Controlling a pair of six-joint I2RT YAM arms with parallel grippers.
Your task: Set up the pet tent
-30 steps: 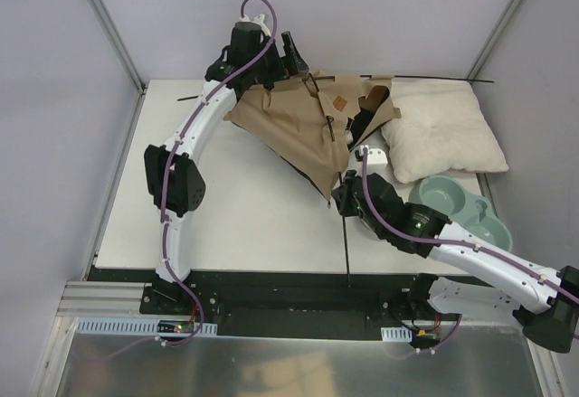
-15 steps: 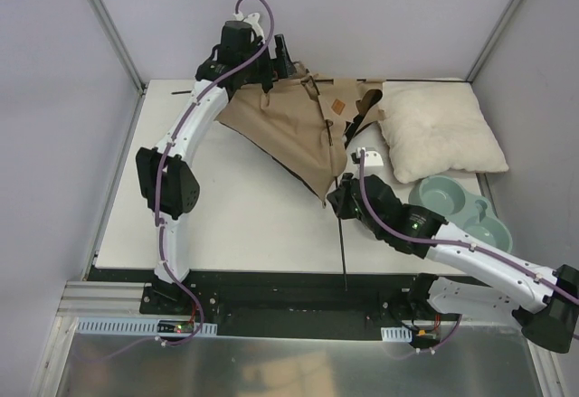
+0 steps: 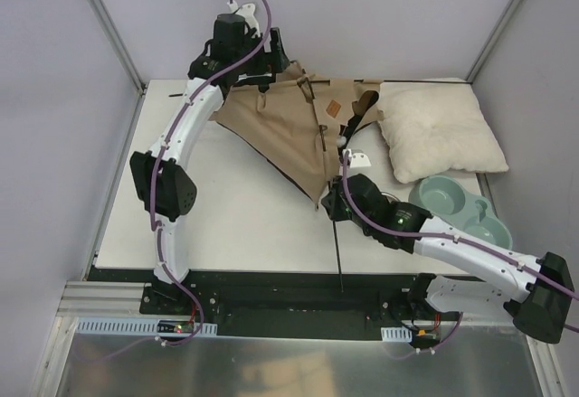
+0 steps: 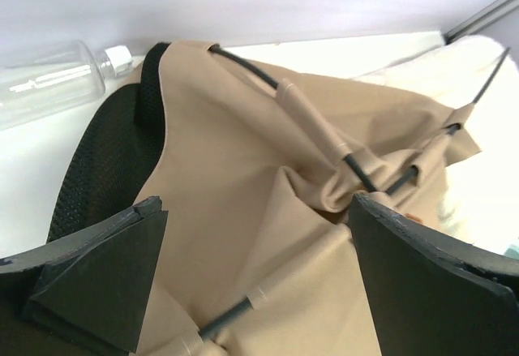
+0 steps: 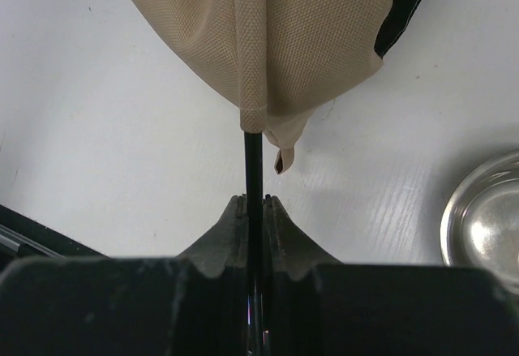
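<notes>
The tan pet tent (image 3: 289, 130) lies collapsed across the back middle of the table, with a brown label (image 3: 333, 106) and thin black poles. My left gripper (image 3: 264, 79) is open above the tent's back left corner; in the left wrist view its jaws straddle loose tan fabric (image 4: 268, 234) and a pole in its sleeve (image 4: 312, 121). My right gripper (image 3: 336, 200) is shut on a black pole (image 5: 254, 169) just below the tent's near tip, where the pole enters a fabric sleeve (image 5: 250, 64). The pole's free end (image 3: 339, 257) runs over the table's front edge.
An off-white pillow (image 3: 439, 130) lies at the back right. A pale green double pet bowl (image 3: 457, 203) sits right of my right arm, and a steel bowl's rim shows in the right wrist view (image 5: 486, 218). A clear plastic bottle (image 4: 57, 80) lies left of the tent.
My left gripper has moved back and left, still open. My right gripper has moved slightly left and forward.
</notes>
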